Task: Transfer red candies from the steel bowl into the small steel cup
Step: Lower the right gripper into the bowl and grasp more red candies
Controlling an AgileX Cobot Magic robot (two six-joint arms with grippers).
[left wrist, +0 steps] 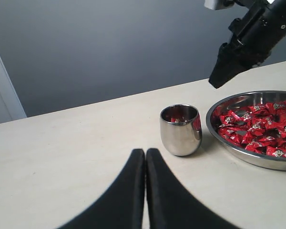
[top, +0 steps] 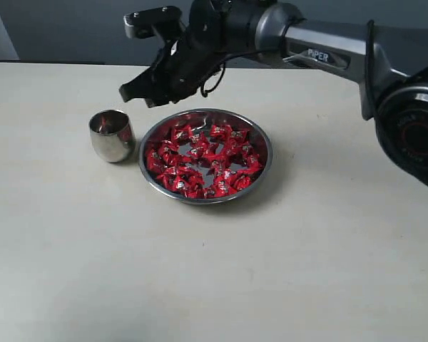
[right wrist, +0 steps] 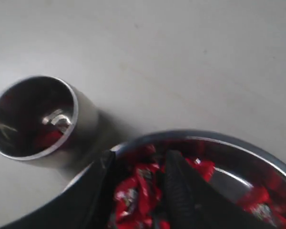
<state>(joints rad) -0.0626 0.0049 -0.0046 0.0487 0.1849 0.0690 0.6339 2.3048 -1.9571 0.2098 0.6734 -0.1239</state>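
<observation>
The steel bowl (top: pixel 269 153) (left wrist: pixel 257 161) sits mid-table, filled with red candies (top: pixel 203 160) (left wrist: pixel 257 129). Just left of it stands the small steel cup (top: pixel 112 135) (left wrist: pixel 180 130) (right wrist: pixel 33 117), and something red (right wrist: pixel 47 138) lies inside it. My right gripper (top: pixel 139 96) (right wrist: pixel 140 162) hangs above the bowl's far left rim (right wrist: pixel 219 138), close to the cup. Nothing fills the gap between its fingers. My left gripper (left wrist: pixel 145 151) is shut and empty, well above the table, short of the cup.
The right arm (top: pixel 328 50) reaches in from the right, over the far side of the table (top: pixel 214 285). A grey wall (left wrist: pixel 109 47) runs behind the table's far edge.
</observation>
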